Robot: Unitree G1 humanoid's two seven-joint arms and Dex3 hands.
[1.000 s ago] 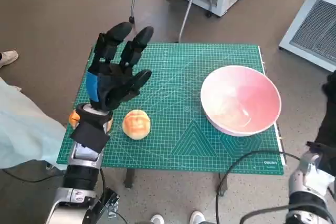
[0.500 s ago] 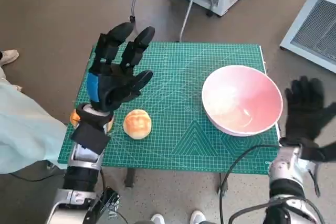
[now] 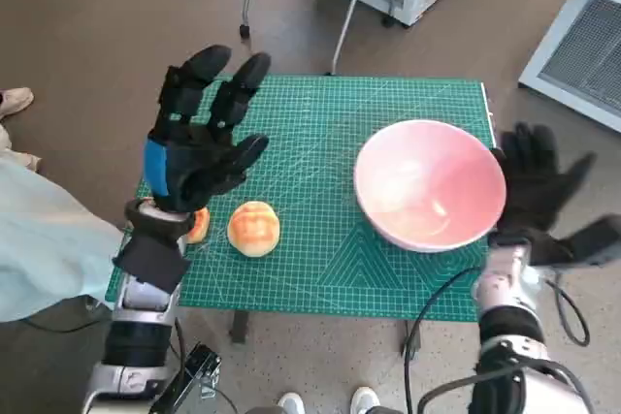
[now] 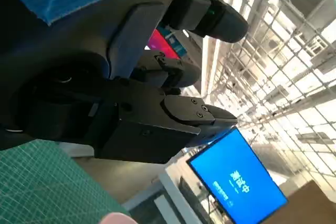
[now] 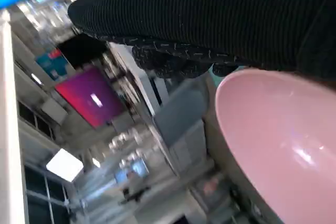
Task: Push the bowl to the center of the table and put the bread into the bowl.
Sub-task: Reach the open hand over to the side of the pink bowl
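Green mat (image 3: 320,143): pink bowl (image 3: 429,184) seemingly empty, bread (image 3: 253,229) outside.

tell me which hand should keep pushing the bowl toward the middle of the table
The right hand: it is spread beside the pink bowl, at its outer rim. The left hand hovers open above the mat's left side, near the bread.

Orange thing (image 3: 197,225) by mat's left edge half hidden behind left hand (image 3: 192,147) and wrist; can't tell what it is. Bowl (image 3: 430,184) far-right rim beside right hand (image 3: 539,186), blurred; contact unclear. Mat (image 3: 320,143) left edge partly hidden by left arm. Left wrist view: bowl only a pink sliver (image 4: 113,219) cut by frame edge; mat (image 4: 37,187) cut off. Right wrist view: bowl (image 5: 278,145) cut by frame edge, glove (image 5: 210,19) fingers fill the top, background blurred.
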